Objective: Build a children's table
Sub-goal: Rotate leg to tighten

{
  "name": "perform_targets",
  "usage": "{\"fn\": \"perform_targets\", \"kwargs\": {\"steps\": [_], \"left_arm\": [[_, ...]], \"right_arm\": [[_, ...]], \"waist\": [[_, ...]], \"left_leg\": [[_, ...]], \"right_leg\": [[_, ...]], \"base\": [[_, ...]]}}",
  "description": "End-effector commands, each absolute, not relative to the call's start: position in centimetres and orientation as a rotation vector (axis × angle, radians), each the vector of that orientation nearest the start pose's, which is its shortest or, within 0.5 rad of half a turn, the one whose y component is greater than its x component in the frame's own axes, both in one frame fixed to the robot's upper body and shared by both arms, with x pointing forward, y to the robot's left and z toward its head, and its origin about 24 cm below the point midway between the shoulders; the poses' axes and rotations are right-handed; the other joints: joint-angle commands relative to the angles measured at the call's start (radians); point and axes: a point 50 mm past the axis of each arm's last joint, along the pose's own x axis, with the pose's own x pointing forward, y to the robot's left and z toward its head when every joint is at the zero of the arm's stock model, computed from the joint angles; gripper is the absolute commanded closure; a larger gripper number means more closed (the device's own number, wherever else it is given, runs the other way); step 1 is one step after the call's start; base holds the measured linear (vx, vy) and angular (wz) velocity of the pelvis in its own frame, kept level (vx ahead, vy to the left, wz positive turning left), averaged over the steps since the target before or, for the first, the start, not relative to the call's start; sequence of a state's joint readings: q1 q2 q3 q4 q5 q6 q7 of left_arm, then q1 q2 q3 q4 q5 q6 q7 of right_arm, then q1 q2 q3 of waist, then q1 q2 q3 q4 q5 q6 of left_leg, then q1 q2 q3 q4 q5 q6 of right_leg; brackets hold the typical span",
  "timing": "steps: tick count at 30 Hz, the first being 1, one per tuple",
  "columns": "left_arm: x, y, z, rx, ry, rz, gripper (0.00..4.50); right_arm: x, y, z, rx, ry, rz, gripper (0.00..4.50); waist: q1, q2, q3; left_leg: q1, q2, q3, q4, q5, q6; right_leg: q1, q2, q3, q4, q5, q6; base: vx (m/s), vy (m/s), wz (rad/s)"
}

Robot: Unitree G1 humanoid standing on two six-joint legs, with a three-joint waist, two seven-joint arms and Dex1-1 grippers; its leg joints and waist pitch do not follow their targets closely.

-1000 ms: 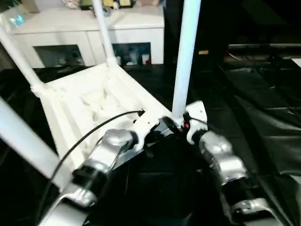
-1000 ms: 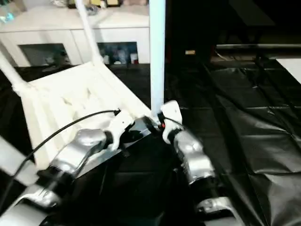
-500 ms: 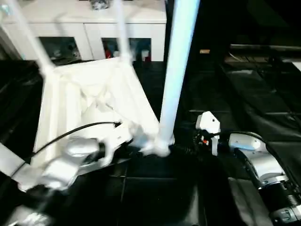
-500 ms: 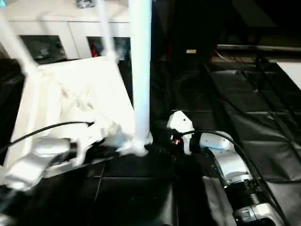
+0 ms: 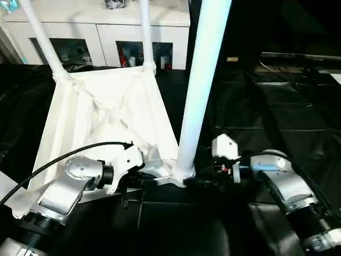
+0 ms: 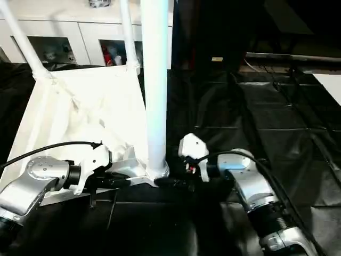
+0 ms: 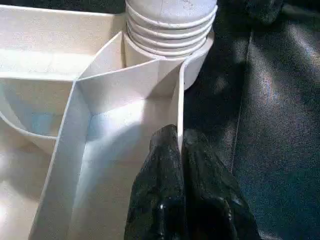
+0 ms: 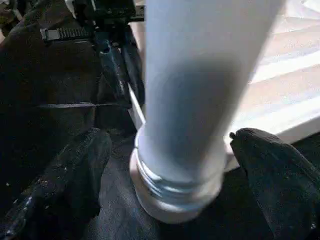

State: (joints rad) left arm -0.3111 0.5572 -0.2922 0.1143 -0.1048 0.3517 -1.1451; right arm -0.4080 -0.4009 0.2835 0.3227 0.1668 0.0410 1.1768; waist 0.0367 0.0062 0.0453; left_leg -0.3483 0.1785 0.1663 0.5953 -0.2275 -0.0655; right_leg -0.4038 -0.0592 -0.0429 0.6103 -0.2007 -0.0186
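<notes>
The white tabletop (image 5: 106, 114) lies underside up on black sheeting, its ribs showing. Two legs (image 5: 45, 45) (image 5: 144, 32) stand in the far corner sockets. A thick leg (image 5: 202, 80) rises from the near right corner socket (image 5: 181, 172), its threaded base (image 7: 170, 25) partly exposed. My left gripper (image 7: 179, 136) is shut on the thin rim wall of the tabletop (image 7: 125, 90), just beside that socket. My right gripper (image 8: 170, 142) is open, one finger (image 8: 65, 185) on each side of the leg's base (image 8: 180, 175), apart from it.
A white cabinet (image 5: 106, 29) with glass doors stands behind the tabletop. Wrinkled black sheeting (image 5: 277, 117) covers the ground to the right. A black cable (image 5: 64, 160) loops from my left forearm over the tabletop's near edge.
The view has shifted. The tabletop has swung round and now lies still. My right gripper has opened slightly and now straddles the near leg's base. The left gripper's hold on the rim is unchanged.
</notes>
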Motion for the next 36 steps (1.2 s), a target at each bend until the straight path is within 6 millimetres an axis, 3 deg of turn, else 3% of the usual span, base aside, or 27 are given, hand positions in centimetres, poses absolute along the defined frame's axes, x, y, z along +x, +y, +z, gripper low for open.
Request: {"fn": "perform_targets", "kwargs": {"steps": [1,8,20,26,28,33,34,36], "left_arm": [[25.9,16.1,4.0,0.331,0.607,-1.307,4.50],[25.8,16.3,3.9,0.336,0.624,-1.310,4.50],[25.4,16.3,3.7,0.333,0.647,-1.323,4.50],[25.3,16.3,3.7,0.331,0.655,-1.325,4.50],[25.3,16.3,3.7,0.330,0.657,-1.325,4.50],[25.3,16.3,3.6,0.333,0.663,-1.328,4.50],[25.3,16.4,3.6,0.335,0.665,-1.330,4.50],[25.3,16.4,3.7,0.337,0.667,-1.331,4.50]], "right_arm": [[28.9,-12.4,6.3,-0.307,0.205,1.399,0.19],[28.8,-12.2,5.9,-0.291,0.216,1.405,0.88],[28.8,-12.0,5.3,-0.313,0.243,1.417,1.85],[28.9,-11.9,4.9,-0.311,0.261,1.404,1.91],[29.1,-11.7,5.0,-0.287,0.258,1.383,1.40],[29.1,-11.6,4.9,-0.310,0.257,1.391,0.99],[29.0,-11.6,4.9,-0.304,0.264,1.394,0.99],[29.1,-11.5,4.9,-0.296,0.266,1.392,0.99]], "waist": [[0.006,0.004,-0.055],[0.010,0.007,-0.060],[0.011,0.011,-0.060],[0.010,0.011,-0.060],[0.009,0.013,-0.060],[0.008,0.014,-0.061],[0.010,0.020,-0.061],[0.010,0.018,-0.063]], "left_leg": [[-0.004,0.046,-0.008,-0.063,-0.045,0.096],[-0.003,0.045,-0.009,-0.059,-0.019,0.099],[-0.003,0.045,-0.010,-0.059,-0.049,0.084],[-0.004,0.045,-0.011,-0.059,-0.052,0.079],[-0.004,0.044,-0.011,-0.059,-0.047,0.081],[-0.003,0.044,-0.010,-0.058,-0.059,0.074],[-0.002,0.044,-0.011,-0.058,-0.052,0.074],[-0.002,0.044,-0.011,-0.057,-0.043,0.078]], "right_leg": [[0.062,-0.075,0.044,-0.052,-0.007,-0.295],[0.065,-0.073,0.043,-0.044,0.062,-0.307],[0.066,-0.074,0.042,-0.044,0.034,-0.309],[0.068,-0.074,0.043,-0.044,0.034,-0.308],[0.067,-0.072,0.042,-0.042,0.043,-0.309],[0.067,-0.073,0.042,-0.045,0.028,-0.310],[0.066,-0.072,0.042,-0.043,0.040,-0.309],[0.067,-0.071,0.041,-0.041,0.067,-0.312]], "base": [[0.000,0.000,0.00],[0.000,0.000,0.00],[0.000,0.000,0.00],[0.000,0.000,0.00],[0.000,0.000,0.00],[0.000,0.000,0.00],[0.000,0.000,0.00],[0.000,0.000,0.00]]}}
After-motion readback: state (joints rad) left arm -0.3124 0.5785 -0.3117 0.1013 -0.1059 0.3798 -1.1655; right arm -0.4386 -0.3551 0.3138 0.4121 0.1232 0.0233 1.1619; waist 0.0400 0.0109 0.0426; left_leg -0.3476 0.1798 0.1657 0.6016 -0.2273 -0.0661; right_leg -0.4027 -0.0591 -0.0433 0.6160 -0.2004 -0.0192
